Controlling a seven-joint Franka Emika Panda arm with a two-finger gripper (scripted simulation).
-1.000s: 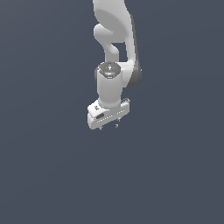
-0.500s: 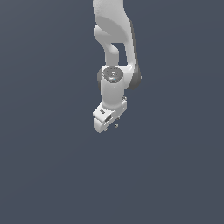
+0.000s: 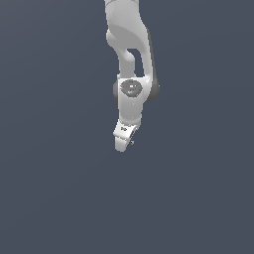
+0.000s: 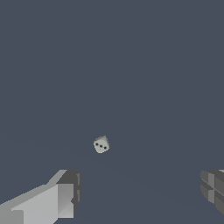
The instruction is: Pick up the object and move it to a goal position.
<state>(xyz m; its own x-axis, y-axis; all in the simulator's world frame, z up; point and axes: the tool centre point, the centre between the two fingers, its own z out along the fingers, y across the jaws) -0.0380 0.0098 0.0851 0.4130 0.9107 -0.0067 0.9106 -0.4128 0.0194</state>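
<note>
Pale grey and small, the object [image 4: 101, 144] is seen in both views, lying on the dark floor w/ a few dark dots on its upper face; it sits between the lines of the two fingers [image 4: 65, 192] but further off, not yet between them. In the exterior view it shows as a small pale speck just right of the hand's lower end. The gripper is spread wide and holds nothing: one finger shows at each lower corner of the wrist view, well apart. Step in hand is judged to be the approach before the grasp. To do it well, the gripper should be kept wide, brought directly above the object so it sits midway between the fingers, then lowered straight, w/o sideways drift that could knock so small and light-looking a piece away. Closing should be held off until the fingertips are down beside the object's flanks; its faceted, irregular shape may roll or twist if pinched off-centre, so flat faces are better sought. No goal marker is visible in either view. Pose: the arm [image 3: 130, 44] hangs from the top of the exterior view, wrist bent down, hand turned nearly edge-on to that camera and tilted slightly, fingers pointing at the floor.
</note>
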